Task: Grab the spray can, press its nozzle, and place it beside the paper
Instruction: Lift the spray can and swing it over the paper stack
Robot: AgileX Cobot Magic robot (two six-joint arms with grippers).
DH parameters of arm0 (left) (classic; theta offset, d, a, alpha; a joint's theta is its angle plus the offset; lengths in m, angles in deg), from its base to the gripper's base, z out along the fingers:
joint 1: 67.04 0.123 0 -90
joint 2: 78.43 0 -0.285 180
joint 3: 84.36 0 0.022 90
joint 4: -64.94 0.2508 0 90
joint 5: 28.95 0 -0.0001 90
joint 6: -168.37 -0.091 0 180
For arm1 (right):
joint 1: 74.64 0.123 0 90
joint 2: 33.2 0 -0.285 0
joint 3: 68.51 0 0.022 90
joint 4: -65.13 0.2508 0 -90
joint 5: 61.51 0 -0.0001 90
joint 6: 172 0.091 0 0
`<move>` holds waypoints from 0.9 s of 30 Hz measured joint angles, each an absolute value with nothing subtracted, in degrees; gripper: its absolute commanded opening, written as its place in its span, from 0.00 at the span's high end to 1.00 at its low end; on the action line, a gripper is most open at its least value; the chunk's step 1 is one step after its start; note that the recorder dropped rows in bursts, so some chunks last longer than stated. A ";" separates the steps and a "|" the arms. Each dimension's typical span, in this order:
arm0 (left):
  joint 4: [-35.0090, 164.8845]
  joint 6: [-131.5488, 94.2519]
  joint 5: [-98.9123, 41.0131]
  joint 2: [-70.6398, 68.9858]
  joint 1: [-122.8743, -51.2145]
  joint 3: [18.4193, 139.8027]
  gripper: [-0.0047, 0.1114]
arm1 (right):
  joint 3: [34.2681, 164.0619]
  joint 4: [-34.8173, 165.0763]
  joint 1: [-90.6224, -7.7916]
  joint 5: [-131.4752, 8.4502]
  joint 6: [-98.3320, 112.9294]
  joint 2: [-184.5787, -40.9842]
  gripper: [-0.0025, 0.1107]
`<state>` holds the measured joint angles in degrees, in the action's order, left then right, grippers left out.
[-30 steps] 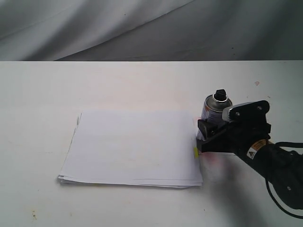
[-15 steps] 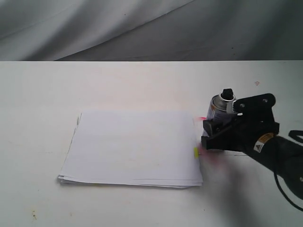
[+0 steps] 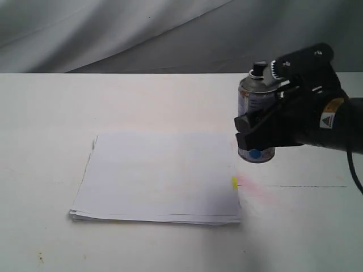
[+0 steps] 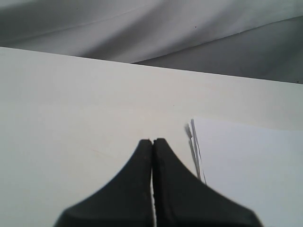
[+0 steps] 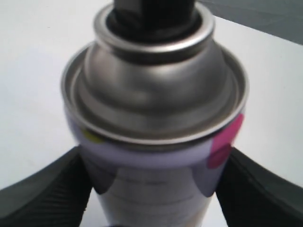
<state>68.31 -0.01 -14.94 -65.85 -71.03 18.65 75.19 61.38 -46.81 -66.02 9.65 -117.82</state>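
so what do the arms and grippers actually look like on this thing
Both are black. The right gripper has a blocky, angular housing with a pale toothed wheel, a yellow warning-triangle sticker on the arm and a thin black cable trailing off it. Its fingers look finely ribbed. The left gripper shows only two matte fingers tapering to narrow tips.

txt: no words/nos. legible | sign: yellow warning-triangle sticker [image 3: 327,120] on right arm [image 3: 300,122], black symbol too small to read | spray can [image 3: 256,113]: label print blurred, unreadable in ext + r-wrist views
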 measured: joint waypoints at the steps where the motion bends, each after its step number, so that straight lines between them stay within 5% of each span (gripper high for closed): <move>1: 68.31 -0.01 -14.94 -65.85 -71.03 18.65 0.96 | 77.29 60.02 -45.46 -68.99 9.65 -117.72 0.98; 15: 68.31 -0.01 -14.94 -65.85 -71.03 18.65 0.96 | 93.79 26.75 -27.96 -92.93 17.96 -124.29 0.98; 27: 68.31 -0.01 -14.94 -65.85 -71.03 18.65 0.96 | 95.54 18.49 -24.68 -92.31 13.71 -137.14 0.98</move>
